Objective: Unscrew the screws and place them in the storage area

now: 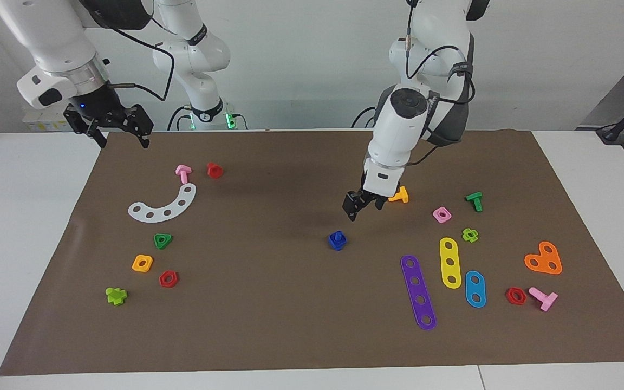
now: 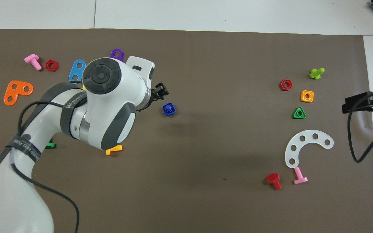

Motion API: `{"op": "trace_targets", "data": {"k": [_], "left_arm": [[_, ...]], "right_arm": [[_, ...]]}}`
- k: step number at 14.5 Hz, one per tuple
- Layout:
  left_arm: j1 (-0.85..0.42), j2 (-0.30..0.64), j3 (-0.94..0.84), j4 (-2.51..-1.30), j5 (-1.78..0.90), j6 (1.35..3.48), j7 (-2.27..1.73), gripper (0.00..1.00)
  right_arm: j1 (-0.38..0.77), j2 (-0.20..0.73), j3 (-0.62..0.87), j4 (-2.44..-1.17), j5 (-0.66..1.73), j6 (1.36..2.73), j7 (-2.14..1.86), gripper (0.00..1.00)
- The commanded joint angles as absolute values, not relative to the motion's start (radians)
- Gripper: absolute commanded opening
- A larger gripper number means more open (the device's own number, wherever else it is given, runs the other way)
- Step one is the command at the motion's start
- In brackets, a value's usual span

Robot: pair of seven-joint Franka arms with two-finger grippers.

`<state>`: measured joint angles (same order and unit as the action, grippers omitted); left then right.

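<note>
From across the worktop [image 1: 30, 227], the left gripper [image 1: 363, 207] hangs low over the brown mat, its fingers [image 1: 352, 212] parted wide with nothing between them. The blue screw [image 1: 337, 240] sits on the mat just below and beside those fingertips, apart from them, head up on what looks like a blue base. It seems a light, hard plastic piece, likely slick; I'd pinch the raised head across its flat sides. The orange bolt [image 1: 399, 195] lies close on the other flank of the fingers. The right gripper [image 1: 110, 128] waits at the mat's edge with fingers spread wide, empty.

From above, the left gripper [image 2: 160, 91] points toward the screw [image 2: 168, 109], which lies just off the fingertips. Bare mat runs from there to the storage area [image 2: 280, 100] around the green triangular nut [image 2: 299, 113], orange square nut [image 2: 307, 96] and red hexagonal nut [image 2: 285, 84], so the carry looks unobstructed. The right gripper [image 2: 361, 102] is over the mat's edge beside that patch; this view doesn't settle its opening.
</note>
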<state>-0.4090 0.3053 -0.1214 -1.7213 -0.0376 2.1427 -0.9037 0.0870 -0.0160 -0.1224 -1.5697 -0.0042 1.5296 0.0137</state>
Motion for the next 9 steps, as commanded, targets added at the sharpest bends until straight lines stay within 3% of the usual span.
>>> {"op": "trace_targets", "data": {"k": [1, 9], "left_arm": [[-0.466, 0.415, -0.098, -1.671, 0.02, 2.224, -0.978, 0.84], [-0.475, 0.477, -0.101, -1.722, 0.055, 2.364, -0.976, 0.69]], "right_arm": [[0.066, -0.038, -0.11, -1.603, 0.0, 1.578, 0.021, 1.0], [0.069, -0.038, -0.109, -1.605, 0.0, 1.586, 0.023, 1.0]]}}
